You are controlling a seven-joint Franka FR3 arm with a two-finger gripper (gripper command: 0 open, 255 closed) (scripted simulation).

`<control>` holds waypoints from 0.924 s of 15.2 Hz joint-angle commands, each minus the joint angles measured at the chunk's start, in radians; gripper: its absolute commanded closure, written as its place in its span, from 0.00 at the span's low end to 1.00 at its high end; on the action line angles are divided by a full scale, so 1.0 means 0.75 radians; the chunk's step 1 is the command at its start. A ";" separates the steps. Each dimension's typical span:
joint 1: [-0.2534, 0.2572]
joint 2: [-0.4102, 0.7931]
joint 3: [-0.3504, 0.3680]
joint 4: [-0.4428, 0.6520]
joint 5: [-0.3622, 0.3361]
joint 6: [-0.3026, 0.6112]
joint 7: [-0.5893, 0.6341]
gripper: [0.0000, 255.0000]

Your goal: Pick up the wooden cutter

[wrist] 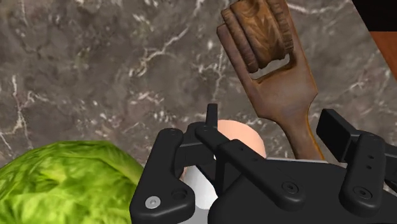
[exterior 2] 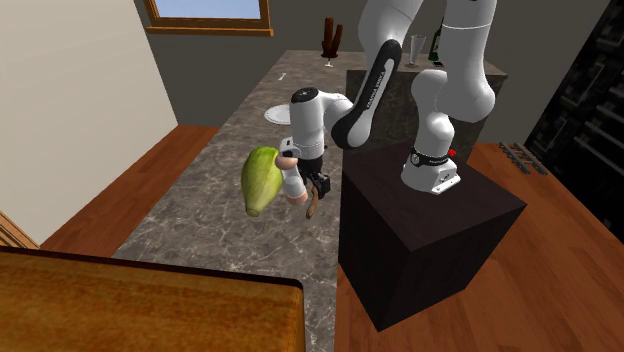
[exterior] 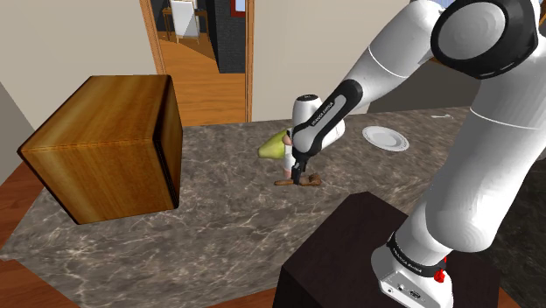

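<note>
The brown wooden cutter with a carved roller (wrist: pixel 267 57) lies flat on the grey marble desk (wrist: pixel 95 63). Its handle runs in between the fingers of the black tool (wrist: pixel 275 125), which stand wide apart and do not clasp it. A leafy green lettuce head (wrist: pixel 63 184) lies just beside the tool.
</note>
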 commanded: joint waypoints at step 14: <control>0.010 -0.110 -0.004 -0.017 -0.034 -0.140 0.012 1.00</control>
